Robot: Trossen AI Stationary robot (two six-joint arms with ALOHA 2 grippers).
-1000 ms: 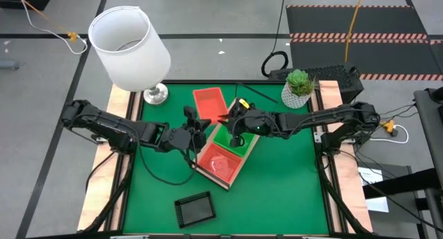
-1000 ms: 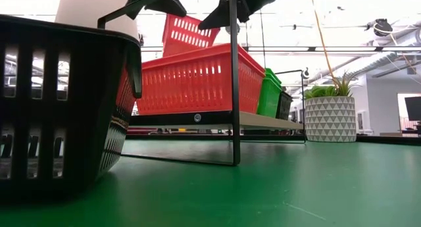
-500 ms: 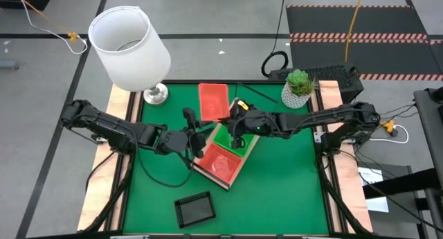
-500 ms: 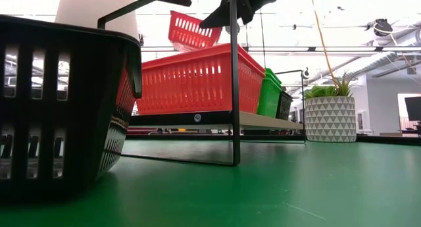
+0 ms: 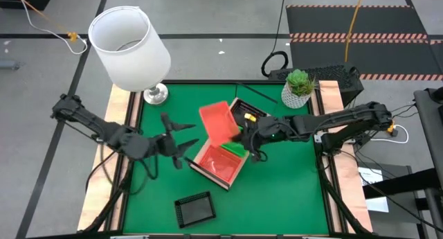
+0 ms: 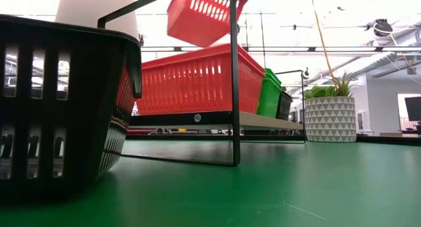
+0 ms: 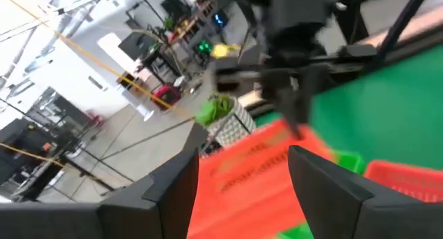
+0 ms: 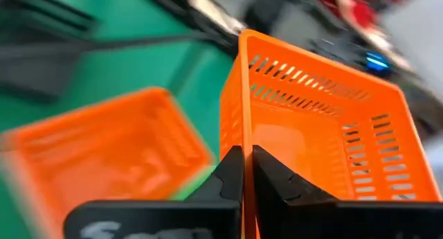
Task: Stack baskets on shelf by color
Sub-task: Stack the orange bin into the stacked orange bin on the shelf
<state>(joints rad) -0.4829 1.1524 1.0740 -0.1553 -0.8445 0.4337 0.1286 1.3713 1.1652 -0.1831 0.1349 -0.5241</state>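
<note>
On the green mat (image 5: 291, 190), near a white lamp (image 5: 129, 41), the right gripper (image 5: 243, 136) clenches an orange-red basket (image 5: 216, 119); the left gripper (image 5: 181, 143) gapes, released.

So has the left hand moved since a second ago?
Yes. In the high view the left hand has pulled back from the shelf toward the table's left edge, now open and apart from the lifted orange-red basket.

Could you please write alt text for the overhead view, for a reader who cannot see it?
The right end effector holds an orange-red basket tilted above the shelf on the green mat, while the open left end effector sits apart, left of it.
</note>
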